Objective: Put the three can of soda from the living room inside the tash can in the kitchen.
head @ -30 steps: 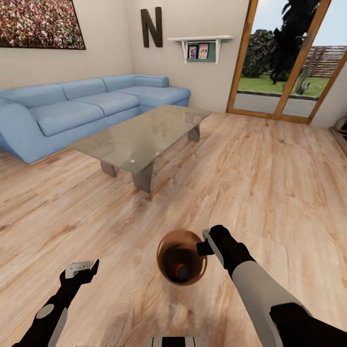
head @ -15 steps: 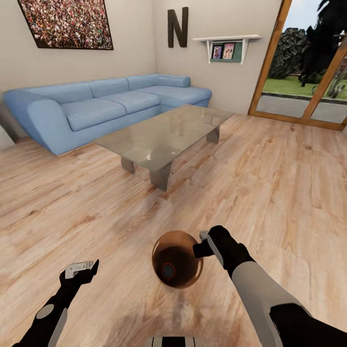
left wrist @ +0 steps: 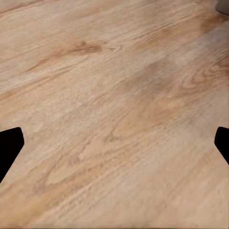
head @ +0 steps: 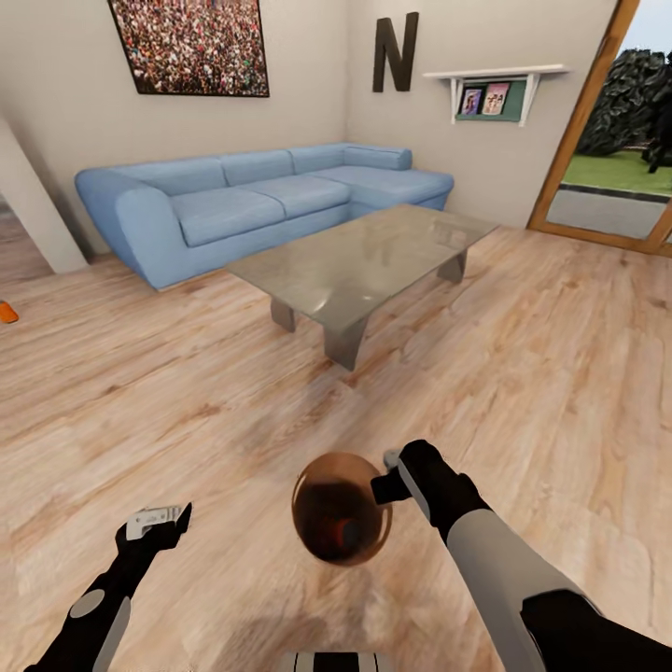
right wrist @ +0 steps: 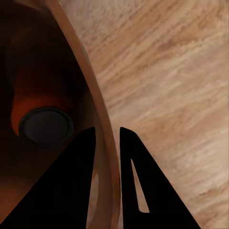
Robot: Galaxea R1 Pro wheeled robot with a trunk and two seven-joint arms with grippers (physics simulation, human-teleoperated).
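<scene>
Head view. Bin (head: 341, 509), copper-brown, round, lower centre of frame: carried above the wood floor (head: 187, 411), its rim pinched by the right claw (head: 387, 483). One orange can (head: 347, 534) lies inside, dim against the dark wall. Left claw (head: 159, 521), lower left: fingers apart, empty. Blue sofa (head: 252, 201) and glass worktop (head: 364, 261), upper centre. Small orange item (head: 7, 313) on the floor at the left edge, possibly a can; too small to tell.

Left wrist view. Bare floor between two spread fingertips (left wrist: 10, 148).

Right wrist view. Both fingers closed across the bin's thin wall, one inside, one outside; the can's dark end (right wrist: 45, 125) faces the camera.

Handling, as judged: stiff, smooth, likely slippery shell; rim hold adequate, slot handle safer. Cans light, rigid, prone to roll.
</scene>
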